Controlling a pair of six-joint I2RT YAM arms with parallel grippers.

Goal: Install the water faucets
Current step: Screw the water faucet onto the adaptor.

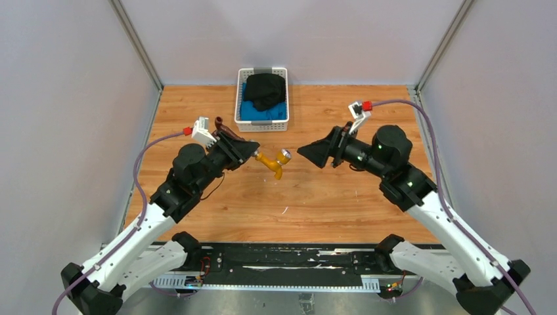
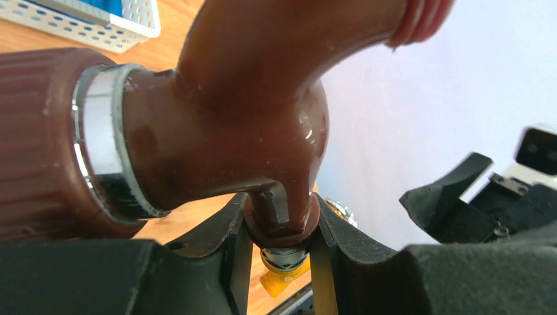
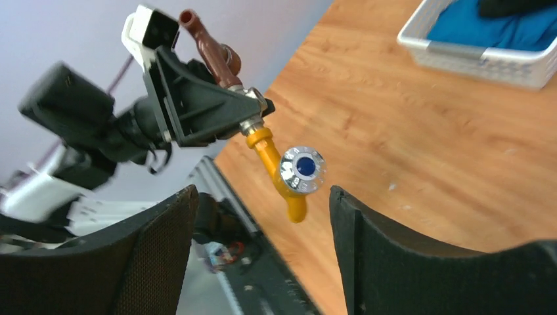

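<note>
- Step in hand (my reading): joining or tightening the two faucets in mid-air. One arm holds the pair, the other is lined up to take the free end.
- Left tool (image 1: 253,151): clenched on the neck of the brown faucet (image 2: 243,111), just above a silvery collar. The brown spout points up and back past the wrist.
- Yellow faucet (image 3: 269,147): sticks out in front of the same tool, in line with the brown one and apparently coupled to it at the collar. It is held off the bench (image 1: 328,197) with its spout pointing down. Its round knob (image 3: 302,167) has a blue centre and faces the other arm.
- Right tool (image 1: 302,151): released, jaws wide with nothing between them. It faces the yellow faucet from near by and is not touching it.
- Next move calls for, I judge: bringing the open jaws around the yellow body or knob and closing squarely. Any turn should then run about the shared axis while the left grip stays firm.
- I see no wall or pipe fixture to mount onto.
- Count: faucets 2 (one brown, one yellow), knobs with a blue mark 1, arms 2, tools 2.
- Count, other: white basket (image 1: 261,126) 1, at the far edge, holding one dark cloth (image 1: 266,90) and one blue cloth (image 1: 263,113).
</note>
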